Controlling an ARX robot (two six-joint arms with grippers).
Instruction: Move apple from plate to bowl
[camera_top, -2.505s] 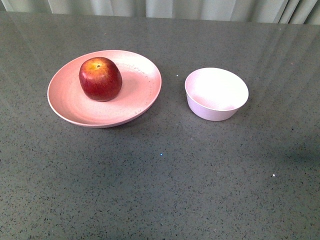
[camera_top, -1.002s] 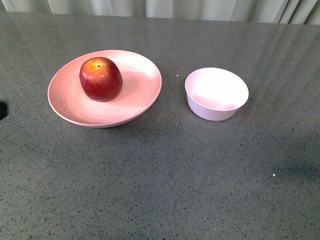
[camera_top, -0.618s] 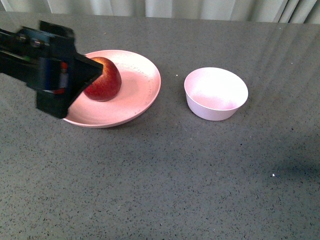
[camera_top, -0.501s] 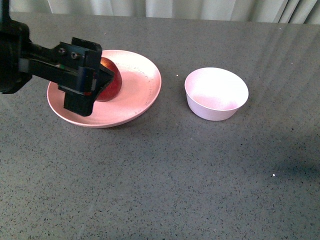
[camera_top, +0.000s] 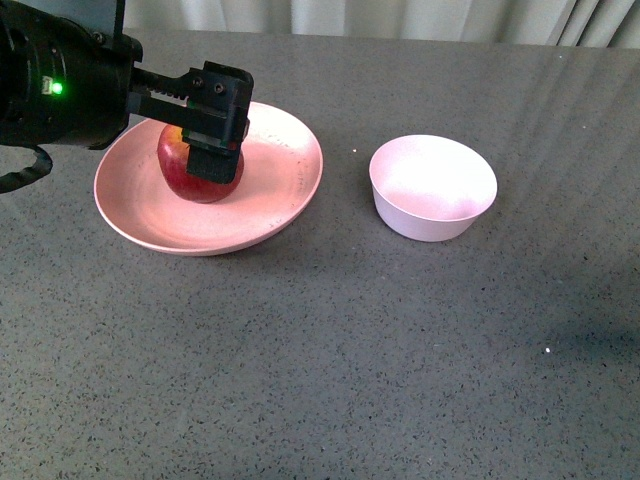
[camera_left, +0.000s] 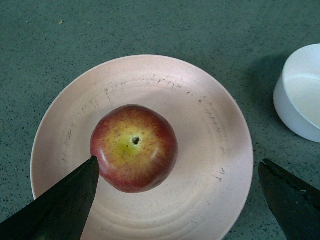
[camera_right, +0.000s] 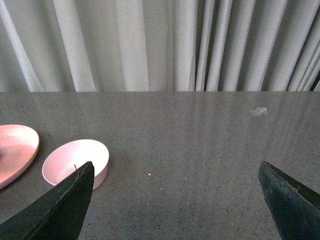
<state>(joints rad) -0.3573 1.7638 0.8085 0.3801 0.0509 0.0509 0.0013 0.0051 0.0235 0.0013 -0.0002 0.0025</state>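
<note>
The plate (camera_left: 215, 150) holds the apple (camera_left: 134, 148), upright between the wide-spread left fingers (camera_left: 60, 205) and close to one tip, stem dimple facing up at them, round with no clear long axis. The bowl (camera_left: 300, 95) stands on the surface (camera_top: 330, 350) beyond the other finger; the right fingers (camera_right: 55, 210) gape apart too

A dark grey speckled table (camera_top: 330, 350) spreads wide, pale pleated curtains (camera_top: 400, 18) hanging beyond its far edge at twelve o'clock, a tiny white speck (camera_top: 547, 349) at four o'clock, and a crumpled white scrap (camera_right: 258, 111) near the curtains.
</note>
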